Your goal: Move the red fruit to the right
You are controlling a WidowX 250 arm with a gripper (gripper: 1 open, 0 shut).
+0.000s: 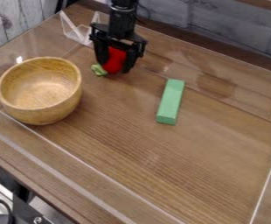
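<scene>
The red fruit [114, 59] is a small red toy with a green leafy end [97, 69], lying on the wooden table near the back left. My gripper [115, 58] has come down over it, with one black finger [100, 54] on its left and the other on its right. The fingers stand close against the fruit on both sides. The fruit rests on the table.
A wooden bowl [38, 88] stands at the left. A green rectangular block [170, 101] lies right of centre. Clear plastic walls [126, 194] edge the table, and their clear corner piece stands to the left of the gripper.
</scene>
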